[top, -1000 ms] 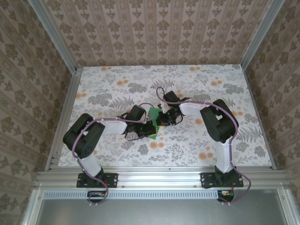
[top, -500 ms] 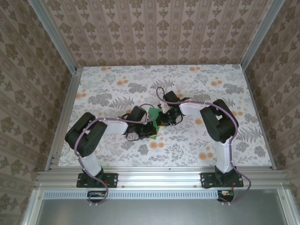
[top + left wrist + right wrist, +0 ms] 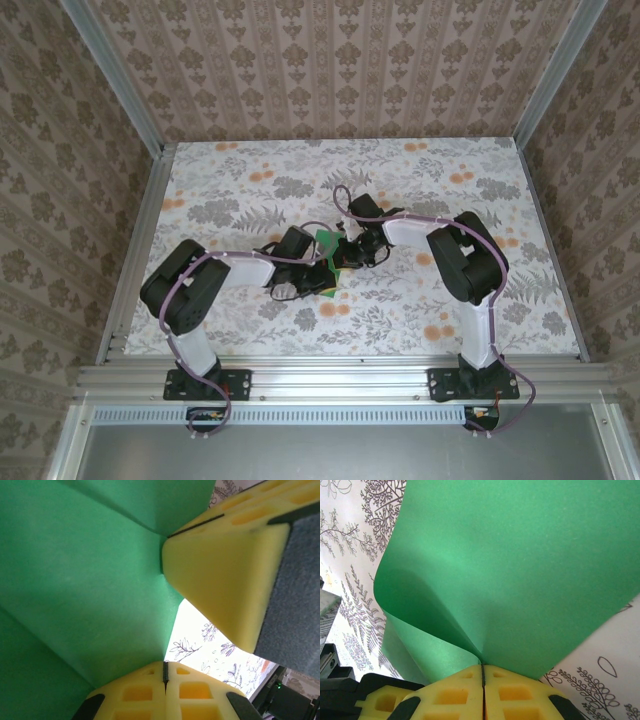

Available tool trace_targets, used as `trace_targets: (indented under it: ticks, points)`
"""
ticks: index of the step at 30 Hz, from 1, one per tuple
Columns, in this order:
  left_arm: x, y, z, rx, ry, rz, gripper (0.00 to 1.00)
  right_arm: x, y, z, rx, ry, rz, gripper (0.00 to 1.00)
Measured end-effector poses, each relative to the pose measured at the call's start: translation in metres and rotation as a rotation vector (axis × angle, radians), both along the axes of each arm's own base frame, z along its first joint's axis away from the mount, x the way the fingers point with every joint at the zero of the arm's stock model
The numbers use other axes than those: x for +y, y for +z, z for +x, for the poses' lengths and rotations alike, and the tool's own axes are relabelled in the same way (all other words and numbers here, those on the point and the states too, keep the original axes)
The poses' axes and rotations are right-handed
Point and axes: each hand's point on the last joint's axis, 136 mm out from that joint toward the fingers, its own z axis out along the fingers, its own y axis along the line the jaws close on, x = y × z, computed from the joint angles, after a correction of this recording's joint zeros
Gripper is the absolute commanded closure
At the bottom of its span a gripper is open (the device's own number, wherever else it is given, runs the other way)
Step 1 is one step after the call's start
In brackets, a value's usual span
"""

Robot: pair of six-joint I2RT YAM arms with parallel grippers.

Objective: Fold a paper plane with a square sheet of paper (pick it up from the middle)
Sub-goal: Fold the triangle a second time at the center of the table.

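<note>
The square sheet of paper (image 3: 324,241) is bright green and stands bent up off the table centre between both grippers. My left gripper (image 3: 327,274) comes at it from the near left, my right gripper (image 3: 343,254) from the right. In the left wrist view the paper (image 3: 90,580) curves away from my left gripper (image 3: 165,671), whose yellow jaws are shut on its edge. A yellow finger (image 3: 220,575) of the other gripper presses in at upper right. In the right wrist view a crease of the paper (image 3: 520,555) runs into my right gripper (image 3: 482,669), shut on it.
The floral table (image 3: 430,170) lies inside papered walls with aluminium posts. A metal rail (image 3: 330,375) runs along the near edge, where both arm bases are bolted. Purple cables loop over the arms near the paper.
The left arm's elbow has shifted slightly, and its gripper has edged a little farther in towards the right gripper. The paper stays pinched; the right arm holds still.
</note>
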Motion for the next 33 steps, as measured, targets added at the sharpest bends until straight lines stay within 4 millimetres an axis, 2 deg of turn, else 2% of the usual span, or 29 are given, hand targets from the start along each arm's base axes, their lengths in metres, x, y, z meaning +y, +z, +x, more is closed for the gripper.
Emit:
trace_targets:
  ticks: [15,22,28,33]
  points:
    - [-0.007,-0.001,-0.018,-0.033,-0.040,0.019,0.98,0.000,0.000,0.000,0.009,-0.001,-0.005,0.91]
    - [0.006,0.004,-0.039,0.000,-0.057,0.040,0.97,0.000,0.000,0.000,0.010,-0.002,-0.005,0.91]
    - [0.014,0.036,-0.020,-0.055,0.001,-0.013,0.96,0.000,0.000,0.000,0.010,-0.003,-0.005,0.91]
    - [0.021,0.035,-0.008,-0.057,0.049,-0.008,0.97,0.000,0.000,0.000,0.010,-0.003,-0.005,0.91]
